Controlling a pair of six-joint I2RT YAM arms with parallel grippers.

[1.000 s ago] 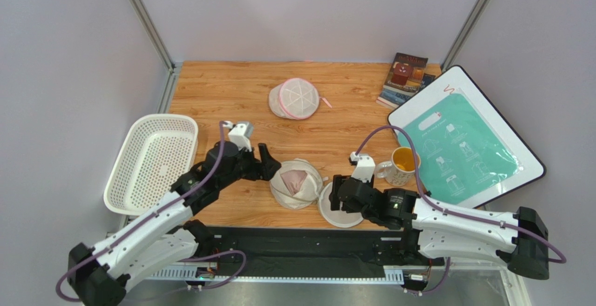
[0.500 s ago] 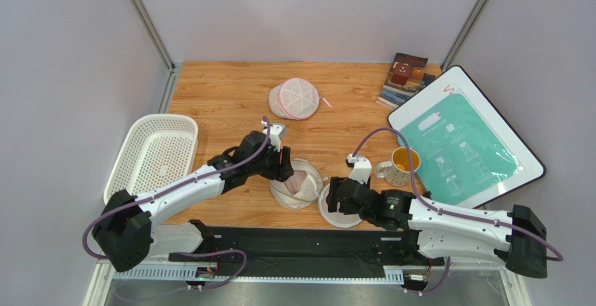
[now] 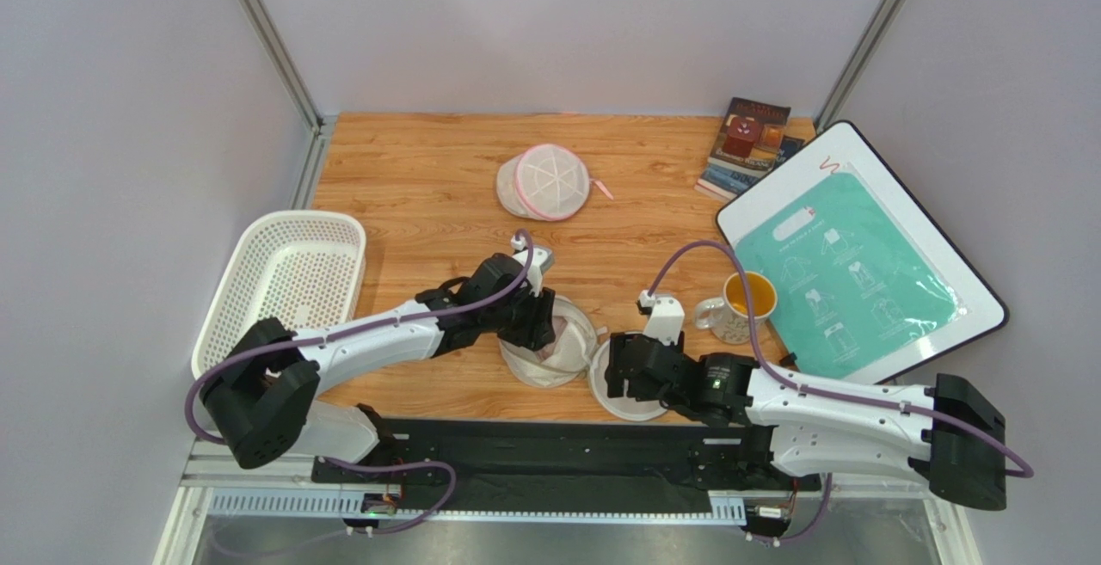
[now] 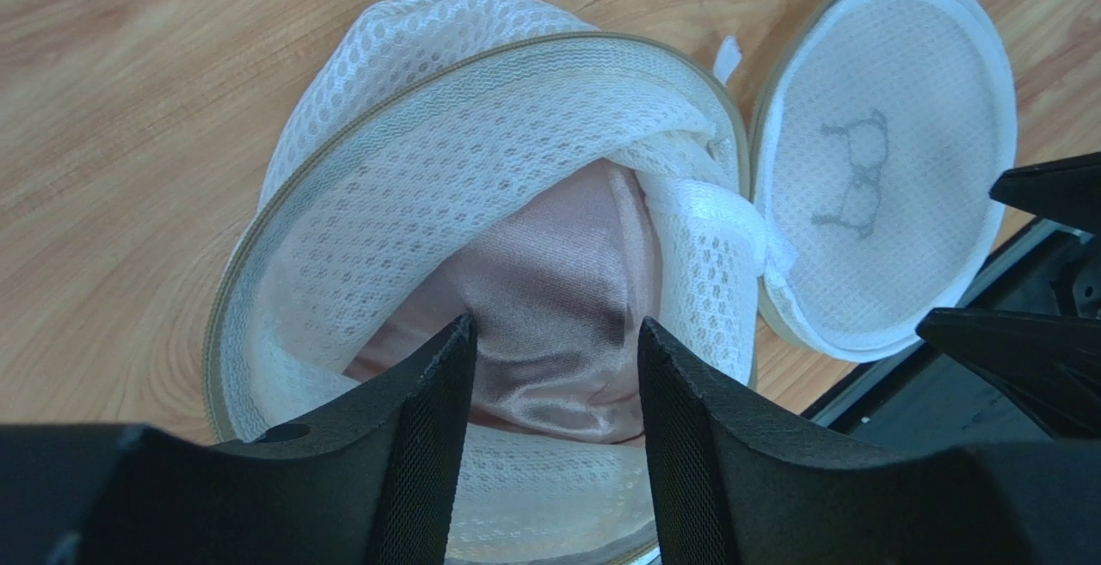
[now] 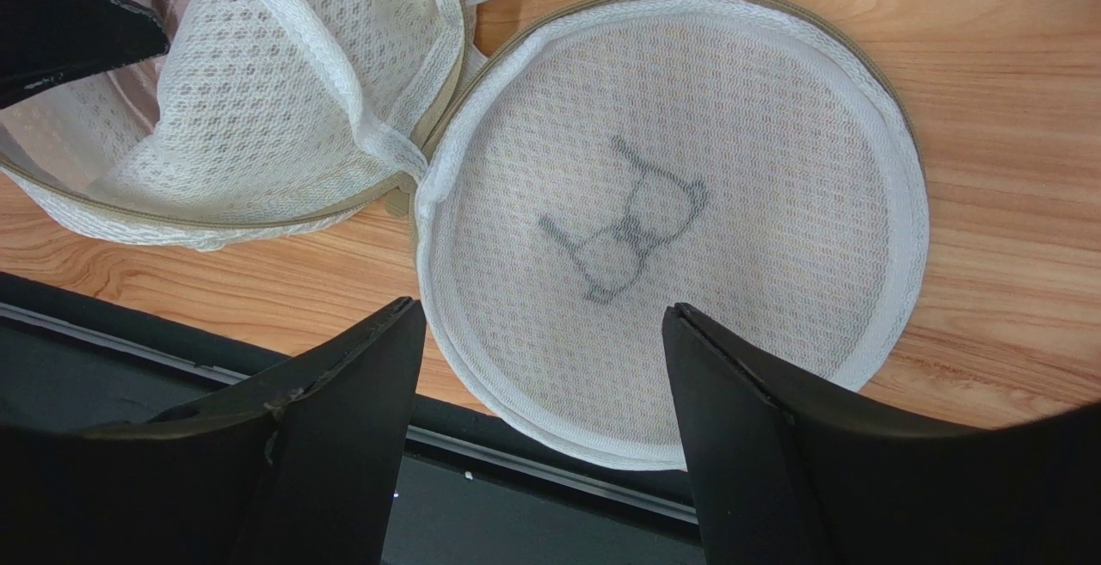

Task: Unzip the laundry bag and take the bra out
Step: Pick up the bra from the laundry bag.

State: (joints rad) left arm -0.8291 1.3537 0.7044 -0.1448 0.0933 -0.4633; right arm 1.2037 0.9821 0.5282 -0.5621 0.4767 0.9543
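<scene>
Overhead — wooden table [image 3: 414,178], grey walls [image 3: 116,139].

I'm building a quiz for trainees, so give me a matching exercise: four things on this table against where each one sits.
Things: 1 bra; 2 mug; 3 white basket; 4 pink-trimmed pouch.
Places: A far middle of the table; B inside the open laundry bag; C at the left edge; D beside the teal board.
Pairs: 1-B, 2-D, 3-C, 4-A.
</scene>
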